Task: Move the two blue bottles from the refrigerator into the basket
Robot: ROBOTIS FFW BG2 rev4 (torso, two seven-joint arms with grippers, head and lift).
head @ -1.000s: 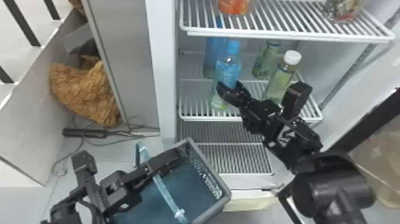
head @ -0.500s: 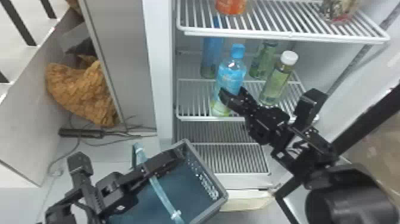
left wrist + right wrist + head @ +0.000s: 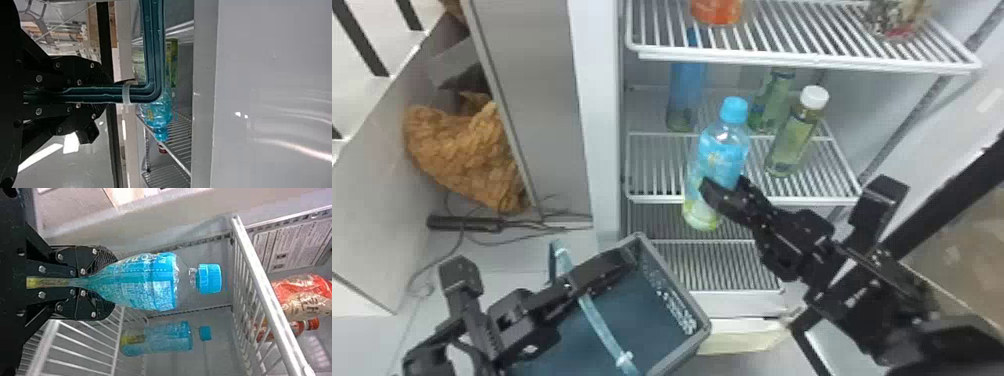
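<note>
Bottle (image 3: 724,150), cap (image 3: 734,110) up, long axis near vertical, clamped by right gripper (image 3: 724,185); left gripper (image 3: 627,256) pinching basket handle (image 3: 599,320).

Bright, fairly even light is spread over the upper shelf (image 3: 782,59), while the inside of the basket (image 3: 699,334) is left dimmer. In the left wrist view, the grey panel (image 3: 270,82) is crossed by curved streaks of glare.
</note>
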